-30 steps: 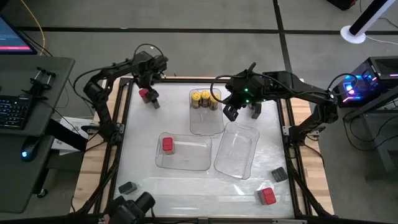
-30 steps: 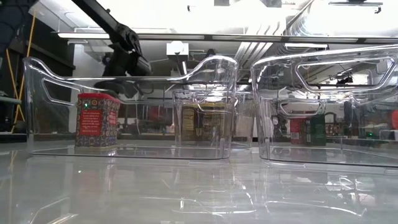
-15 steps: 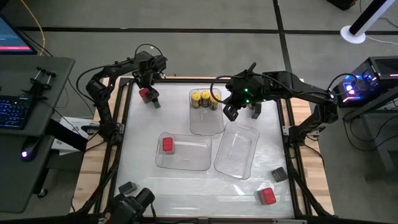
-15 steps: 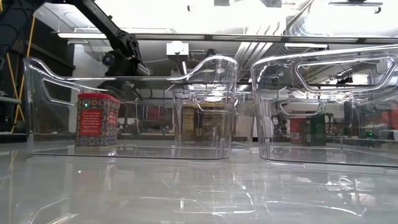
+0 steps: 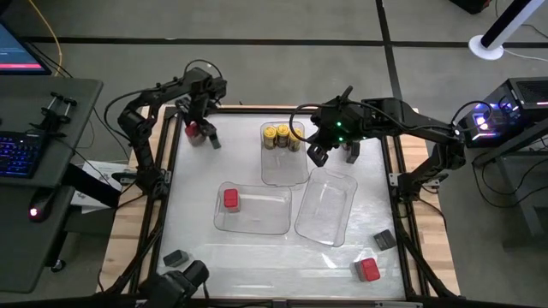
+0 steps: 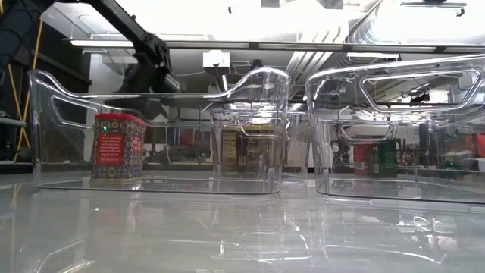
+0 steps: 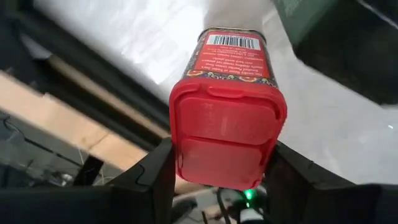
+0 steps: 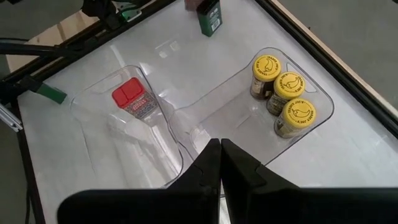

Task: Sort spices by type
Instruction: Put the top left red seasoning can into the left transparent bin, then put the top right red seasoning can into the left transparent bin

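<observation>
We see three yellow-lidded jars [image 5: 282,137] in the far tray [image 5: 284,171], one red tin [image 5: 230,198] in the near-left tray [image 5: 255,222]. Our left tool [image 5: 196,131] pinches another red spice tin [image 7: 227,118] at the worktop's far-left corner; right tool [image 5: 332,154] pressed together above the third tray [image 5: 325,210].

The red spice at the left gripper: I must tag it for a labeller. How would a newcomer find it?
Go to the table's far left corner, beyond the three clear trays. There the left gripper straddles a red-lidded spice tin; a dark container stands beside it.
</observation>
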